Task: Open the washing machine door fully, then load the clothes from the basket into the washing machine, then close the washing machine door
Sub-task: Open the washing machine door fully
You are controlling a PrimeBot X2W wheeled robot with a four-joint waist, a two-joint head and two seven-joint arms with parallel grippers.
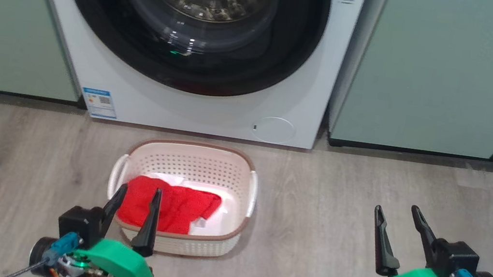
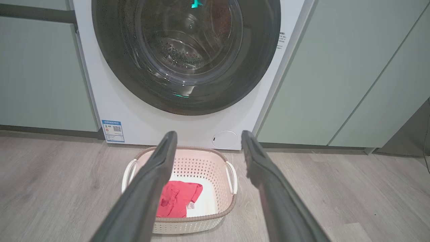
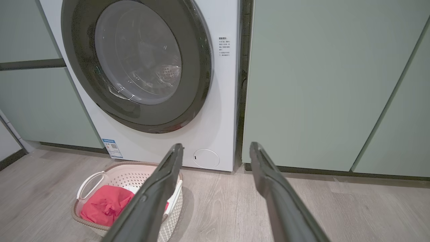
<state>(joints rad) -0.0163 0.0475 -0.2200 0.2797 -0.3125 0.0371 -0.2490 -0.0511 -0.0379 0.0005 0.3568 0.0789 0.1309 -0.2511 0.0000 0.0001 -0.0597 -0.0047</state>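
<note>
Gaping wide: L claw (image 1: 141, 188), R claw (image 1: 397, 207); red cloth (image 1: 170, 205) in perforated cream basket (image 1: 193, 166).

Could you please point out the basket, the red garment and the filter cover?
The basket (image 1: 195, 167): head view, its far perforated wall.
The red garment (image 1: 178, 206): head view, middle of the fabric.
The filter cover (image 2: 225, 139): left wrist view, its centre.

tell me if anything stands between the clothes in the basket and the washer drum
Yes: the washing machine door is shut, covering the opening. The clothes lie in the basket right in front of it, with nothing else visible between.
</note>
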